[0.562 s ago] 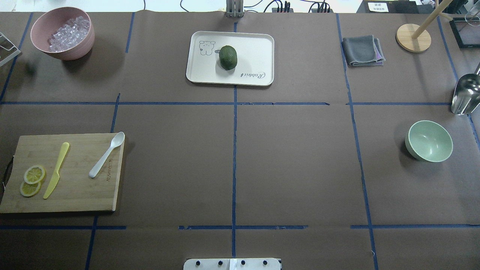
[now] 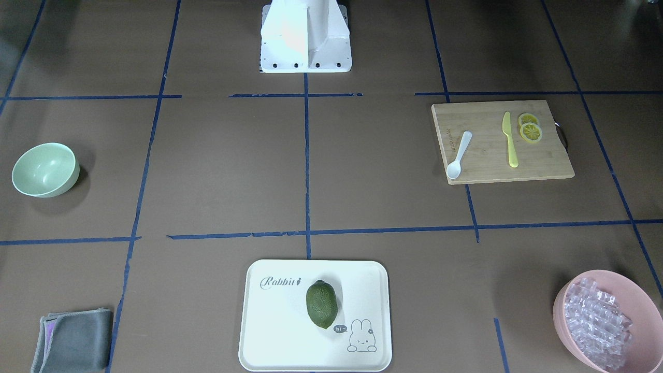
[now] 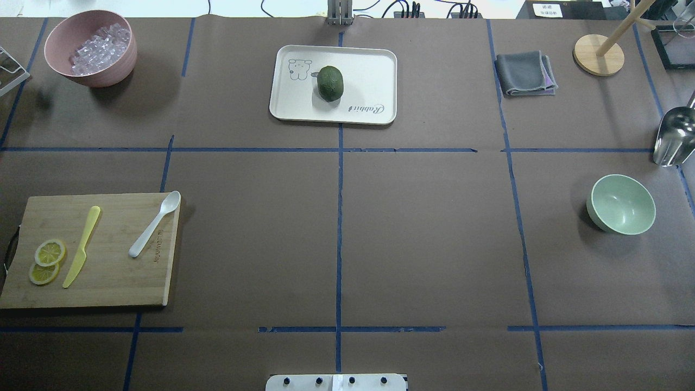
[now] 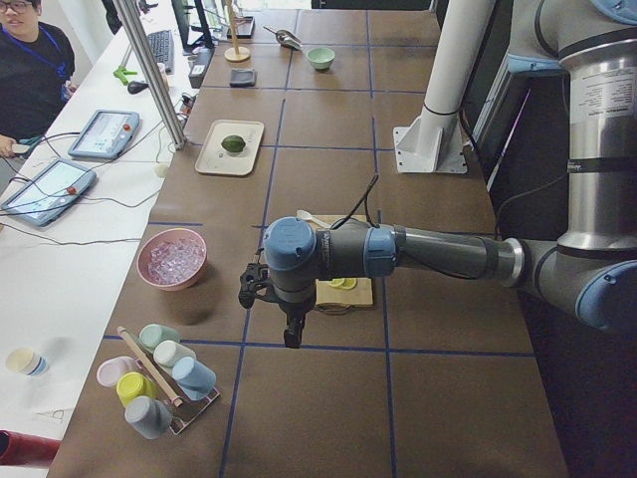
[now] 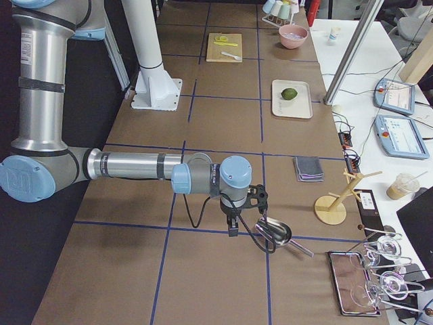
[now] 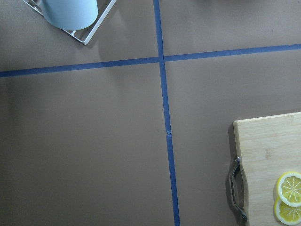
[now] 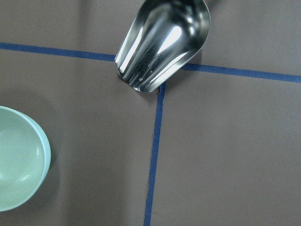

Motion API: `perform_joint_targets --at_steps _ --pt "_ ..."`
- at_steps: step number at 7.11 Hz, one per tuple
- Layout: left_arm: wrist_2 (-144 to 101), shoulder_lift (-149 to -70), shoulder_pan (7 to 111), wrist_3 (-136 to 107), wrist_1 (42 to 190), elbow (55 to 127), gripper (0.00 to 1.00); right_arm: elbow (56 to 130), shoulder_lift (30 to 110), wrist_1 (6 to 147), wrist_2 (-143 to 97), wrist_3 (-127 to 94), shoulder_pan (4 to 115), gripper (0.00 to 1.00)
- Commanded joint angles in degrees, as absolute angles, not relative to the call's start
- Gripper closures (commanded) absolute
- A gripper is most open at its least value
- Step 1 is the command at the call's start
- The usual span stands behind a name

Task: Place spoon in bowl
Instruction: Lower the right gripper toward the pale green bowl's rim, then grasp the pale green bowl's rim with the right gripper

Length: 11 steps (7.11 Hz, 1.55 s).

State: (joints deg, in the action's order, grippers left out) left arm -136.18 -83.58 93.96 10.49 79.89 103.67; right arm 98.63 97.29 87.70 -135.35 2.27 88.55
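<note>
The white spoon lies on the wooden cutting board at the table's left, scoop pointing away; it also shows in the front view. The mint-green bowl stands upright and holds nothing at the right, also in the front view and at the right wrist view's left edge. My left gripper hangs over the table beside the board's handle end. My right gripper hangs near the metal scoop. I cannot tell whether either is open or shut.
A yellow knife and lemon slices share the board. A pink bowl of ice cubes, a tray with a green fruit, a grey cloth, a metal scoop and a cup rack stand around.
</note>
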Motion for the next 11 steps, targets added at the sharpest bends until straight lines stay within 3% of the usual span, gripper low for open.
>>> perform_joint_targets --at_steps 1,6,9,10,11 --pt "-136.23 -83.58 93.96 10.46 79.89 103.80 0.00 99.23 96.77 78.38 -137.55 -8.01 85.98 0.00" --pt "-136.23 -83.50 93.95 10.46 79.80 103.71 0.00 98.00 97.38 56.81 -128.97 -37.03 66.23 0.00" --pt "-136.40 -83.50 93.87 10.46 79.80 103.62 0.00 94.40 97.73 54.06 -126.12 -37.88 61.97 0.01" --pt "-136.49 -83.50 93.87 10.46 79.80 103.54 0.00 93.87 97.91 54.05 -126.21 -37.62 61.35 0.06" --pt "-136.58 -83.50 93.87 10.46 79.80 103.54 0.00 93.95 98.43 54.05 -126.82 -37.62 61.35 0.40"
